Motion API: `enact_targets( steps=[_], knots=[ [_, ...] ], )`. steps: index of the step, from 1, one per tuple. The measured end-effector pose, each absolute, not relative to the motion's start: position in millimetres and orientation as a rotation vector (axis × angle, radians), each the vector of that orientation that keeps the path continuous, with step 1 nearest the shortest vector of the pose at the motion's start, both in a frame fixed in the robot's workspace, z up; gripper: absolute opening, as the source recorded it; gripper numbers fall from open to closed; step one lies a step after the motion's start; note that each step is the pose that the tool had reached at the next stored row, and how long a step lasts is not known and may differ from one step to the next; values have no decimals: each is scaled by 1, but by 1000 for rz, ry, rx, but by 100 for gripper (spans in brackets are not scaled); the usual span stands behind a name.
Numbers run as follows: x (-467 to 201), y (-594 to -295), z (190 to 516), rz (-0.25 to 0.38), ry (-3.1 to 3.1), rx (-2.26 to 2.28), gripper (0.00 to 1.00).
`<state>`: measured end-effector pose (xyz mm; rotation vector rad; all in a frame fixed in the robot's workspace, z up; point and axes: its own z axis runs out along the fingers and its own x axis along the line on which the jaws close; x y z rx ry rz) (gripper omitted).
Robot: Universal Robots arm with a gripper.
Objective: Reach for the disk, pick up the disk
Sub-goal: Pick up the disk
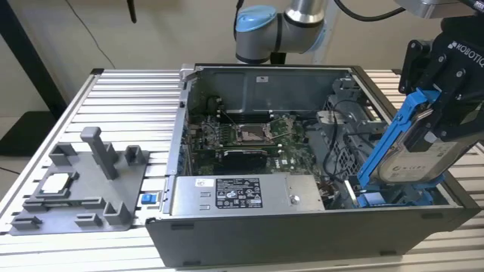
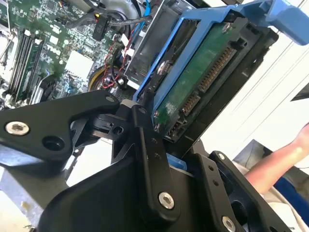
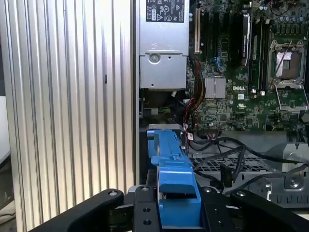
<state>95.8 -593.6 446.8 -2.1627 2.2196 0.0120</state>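
Observation:
The disk [image 1: 414, 160] is a silver drive with a white label in a bright blue frame [image 1: 393, 133]. It is tilted steeply, its lower end just above the drive bay at the exterior view's right end of the open computer case [image 1: 302, 238]. My black gripper [image 1: 438, 116] is shut on its upper part. In the second wrist view the disk [image 2: 195, 84] shows its green circuit-board side, clamped between my fingers [image 2: 147, 145]. In the first wrist view the blue frame [image 3: 171, 174] sits between the gripper's [image 3: 170, 215] black links.
The case holds a motherboard [image 1: 242, 136], a silver power supply [image 1: 242, 195] and loose cables [image 3: 227, 150]. On the exterior view's left, a grey fixture [image 1: 76, 192] on the slatted metal table [image 1: 128, 102] carries a processor chip [image 1: 54, 182]. A person's arm [image 2: 285, 159] is nearby.

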Motion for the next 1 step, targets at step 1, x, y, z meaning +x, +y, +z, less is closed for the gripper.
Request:
enact_targets(
  steps=[1],
  knots=[
    [96,-594,447,12,2220,-2163,0]
  ],
)
